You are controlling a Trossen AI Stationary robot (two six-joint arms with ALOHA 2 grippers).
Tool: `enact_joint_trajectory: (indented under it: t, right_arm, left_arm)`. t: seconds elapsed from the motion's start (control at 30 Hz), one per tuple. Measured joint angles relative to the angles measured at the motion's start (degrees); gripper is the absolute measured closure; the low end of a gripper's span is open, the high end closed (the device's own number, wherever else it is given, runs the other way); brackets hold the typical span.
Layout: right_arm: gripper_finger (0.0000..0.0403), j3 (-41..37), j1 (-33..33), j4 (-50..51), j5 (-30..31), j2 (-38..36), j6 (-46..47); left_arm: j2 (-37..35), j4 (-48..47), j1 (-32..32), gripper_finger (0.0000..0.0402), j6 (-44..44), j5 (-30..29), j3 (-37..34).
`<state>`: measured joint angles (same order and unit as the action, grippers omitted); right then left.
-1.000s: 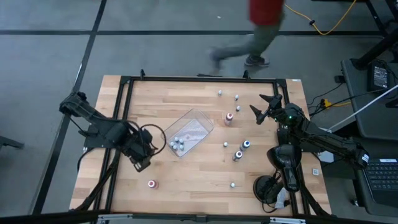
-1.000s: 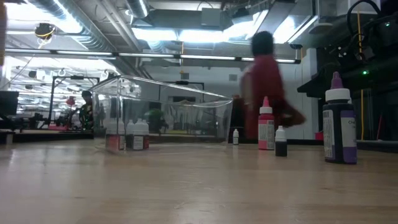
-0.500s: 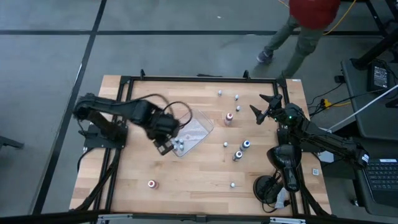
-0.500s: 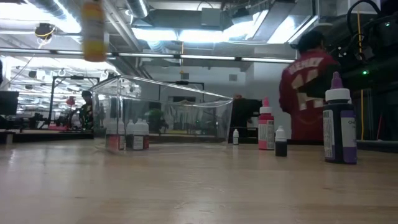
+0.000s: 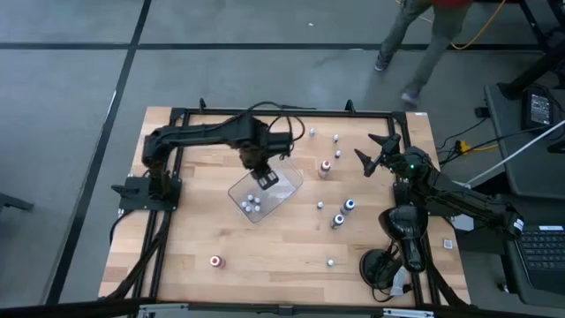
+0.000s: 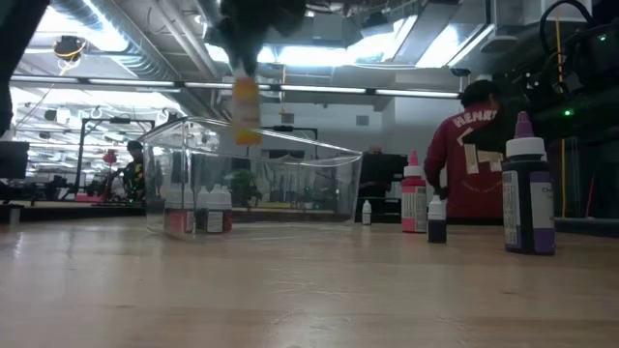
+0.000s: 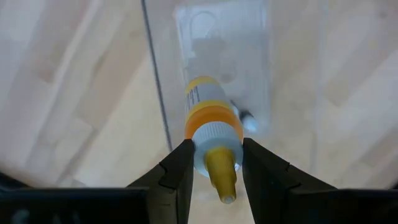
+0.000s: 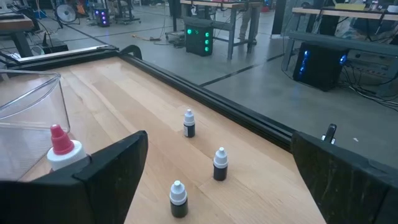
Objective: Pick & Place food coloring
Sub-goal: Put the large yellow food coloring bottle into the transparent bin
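Left gripper (image 7: pixel 214 163): clenched on a yellow food coloring bottle (image 7: pixel 210 121), hanging above the clear tray (image 5: pixel 284 190), bottle pointing down into it.
Yellow bottle, from table level: in the air above the tray, not touching it.
Tray: near the middle of the tabletop (image 5: pixel 274 247), with a few small bottles (image 5: pixel 252 202) standing at one end.
Loose bottles: several scattered on the right half of the tabletop, a red-capped one (image 5: pixel 325 165) just beside the tray, another (image 5: pixel 214 261) alone near the front left.
Right gripper (image 5: pixel 373 152): fingers spread wide, grasping nothing, over the right rear of the tabletop.
Person (image 6: pixel 471 155): in a red top, walking beyond the far edge.
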<state>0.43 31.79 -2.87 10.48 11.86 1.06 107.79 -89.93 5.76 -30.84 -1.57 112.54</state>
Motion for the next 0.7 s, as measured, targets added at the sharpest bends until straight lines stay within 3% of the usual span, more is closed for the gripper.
enact_joint_trajectory:
  t: [0.7]
  right_arm:
    - [0.0008,0.0,0.0,0.0,0.0,0.0,0.1]
  left_arm:
    - [14.0,9.4,7.7,0.0292,10.1,1.3,2.6]
